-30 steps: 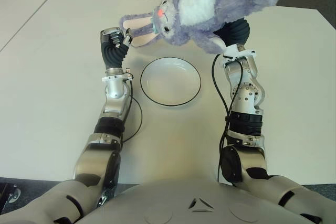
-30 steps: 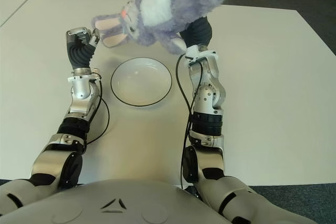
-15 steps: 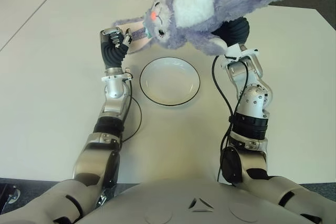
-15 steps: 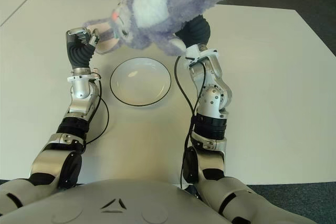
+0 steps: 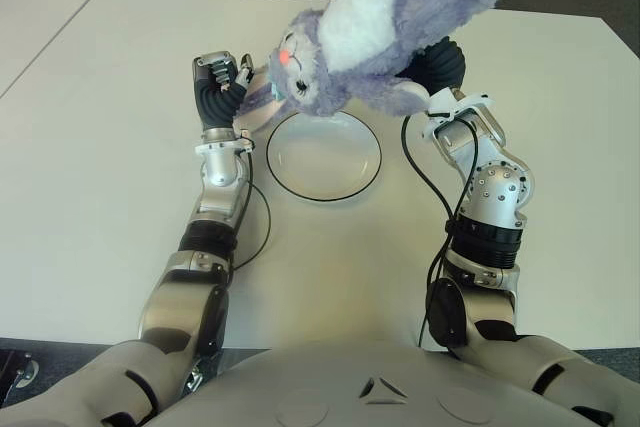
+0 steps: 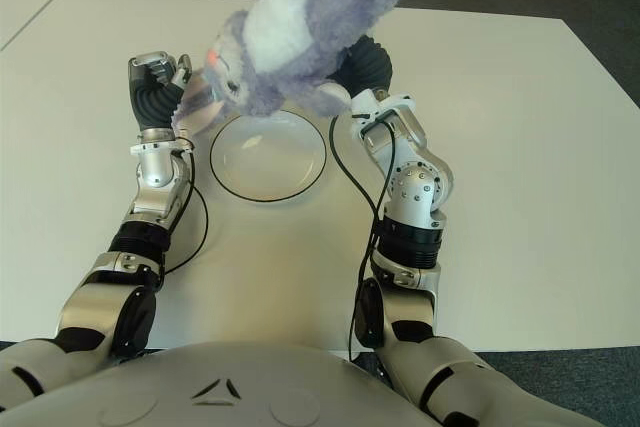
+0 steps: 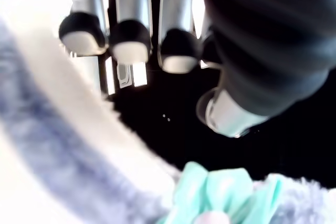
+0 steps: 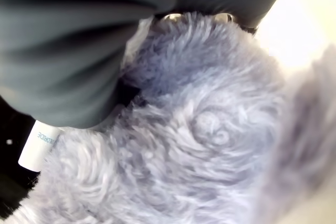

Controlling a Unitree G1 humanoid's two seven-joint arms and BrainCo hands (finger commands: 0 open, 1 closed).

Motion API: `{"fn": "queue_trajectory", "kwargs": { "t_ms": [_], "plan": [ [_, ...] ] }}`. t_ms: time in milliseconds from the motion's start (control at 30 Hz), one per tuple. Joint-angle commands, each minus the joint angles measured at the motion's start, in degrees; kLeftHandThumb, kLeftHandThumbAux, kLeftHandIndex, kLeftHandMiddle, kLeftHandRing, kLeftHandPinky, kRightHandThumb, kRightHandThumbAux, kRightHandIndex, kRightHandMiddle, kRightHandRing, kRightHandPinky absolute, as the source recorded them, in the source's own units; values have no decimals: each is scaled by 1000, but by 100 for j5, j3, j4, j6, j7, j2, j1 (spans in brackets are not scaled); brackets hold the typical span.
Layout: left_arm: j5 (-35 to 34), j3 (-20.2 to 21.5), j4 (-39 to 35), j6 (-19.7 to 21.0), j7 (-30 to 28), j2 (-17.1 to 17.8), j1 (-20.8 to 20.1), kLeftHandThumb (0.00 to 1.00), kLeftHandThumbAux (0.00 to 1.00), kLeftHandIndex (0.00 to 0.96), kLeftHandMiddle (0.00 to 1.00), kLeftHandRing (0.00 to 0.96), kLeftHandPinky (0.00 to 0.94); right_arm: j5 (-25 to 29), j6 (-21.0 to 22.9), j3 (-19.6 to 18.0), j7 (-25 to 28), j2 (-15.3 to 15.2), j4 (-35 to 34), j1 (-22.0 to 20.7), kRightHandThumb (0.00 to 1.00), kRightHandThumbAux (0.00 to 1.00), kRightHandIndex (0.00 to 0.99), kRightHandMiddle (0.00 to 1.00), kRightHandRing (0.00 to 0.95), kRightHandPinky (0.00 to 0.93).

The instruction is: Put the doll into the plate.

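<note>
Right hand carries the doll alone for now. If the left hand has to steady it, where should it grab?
Probably the long ear, nearest the left hand; it trails from the doll head beside those fingers, over the far-left rim of the plate. Close from the robot's left; the right hand already grips the body.

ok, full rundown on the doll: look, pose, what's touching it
The doll is a plush rabbit of lavender-grey fur with a white belly, an orange-red nose, long ears with pale inner faces and a mint-green bit by the ear. It hangs head-down above the far rim of the plate, not in it. The right hand grips its fur; the left hand is at its ear.
</note>
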Motion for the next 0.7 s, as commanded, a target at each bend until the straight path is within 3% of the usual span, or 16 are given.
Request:
{"fn": "queue_trajectory", "kwargs": {
  "t_ms": [33, 333, 700],
  "plan": [
    [258, -60, 649, 3, 92, -74, 788, 493, 797, 844, 897, 899, 886, 123, 241, -34, -100, -64, -119, 29, 856, 677, 401, 549, 888, 890],
    [299, -68, 634, -46, 121, -84, 804, 493, 799, 839, 897, 900, 887, -156, 406, 170, -45, -201, -313, 315, 853, 679, 394, 542, 874, 876],
    [366, -73, 507, -83, 186, -86, 874, 488, 797, 837, 891, 896, 883, -1126, -22, 715, 222, -251, -264, 787, 852, 680, 393, 541, 870, 878]
  ]
}}
